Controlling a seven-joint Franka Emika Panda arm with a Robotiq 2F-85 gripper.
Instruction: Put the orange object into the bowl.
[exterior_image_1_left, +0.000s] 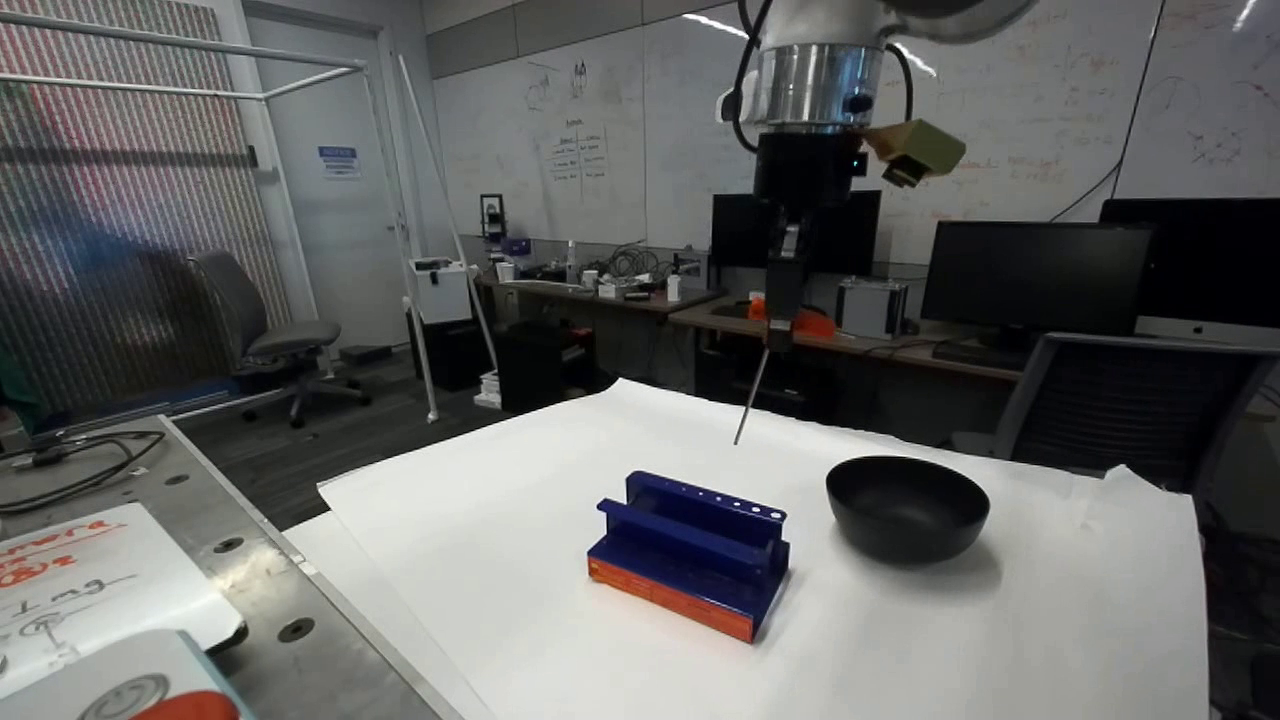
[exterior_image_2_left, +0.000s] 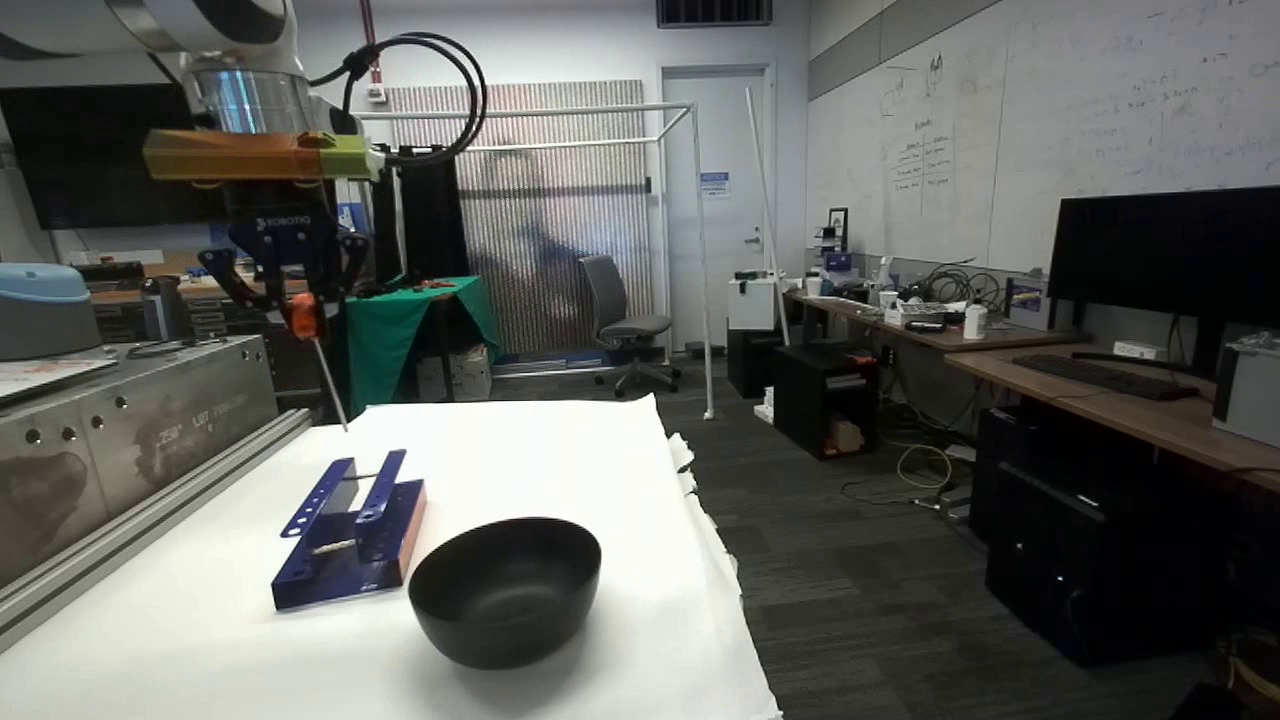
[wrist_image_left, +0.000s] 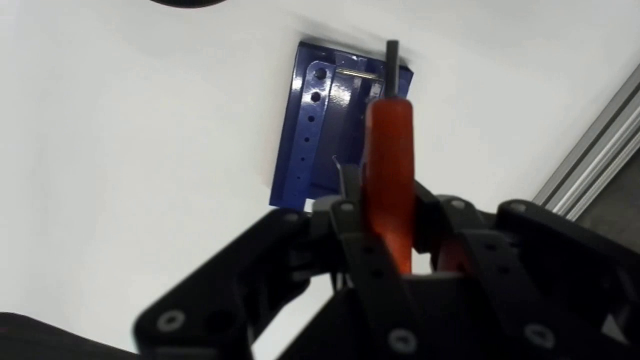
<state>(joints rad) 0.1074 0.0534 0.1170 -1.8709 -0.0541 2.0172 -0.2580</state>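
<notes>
The orange object (wrist_image_left: 390, 155) is a screwdriver with an orange-red handle and a thin metal shaft. My gripper (exterior_image_2_left: 308, 300) is shut around its handle, which also shows in an exterior view (exterior_image_2_left: 303, 318). The shaft hangs down at a slant, its tip above the table. In an exterior view the gripper (exterior_image_1_left: 785, 335) hides most of the handle. The black bowl (exterior_image_1_left: 905, 510) stands upright on the table, also in an exterior view (exterior_image_2_left: 505, 610), with nothing seen inside. Only its edge (wrist_image_left: 187, 2) shows at the top of the wrist view. The gripper is higher than the bowl and apart from it.
A blue ridged rack (exterior_image_1_left: 690, 550) with an orange base side stands beside the bowl, also in an exterior view (exterior_image_2_left: 345, 575). In the wrist view the rack (wrist_image_left: 300, 135) lies below the screwdriver. The table has a white cover (exterior_image_1_left: 480, 540). A metal rail (exterior_image_2_left: 150, 530) runs along one side.
</notes>
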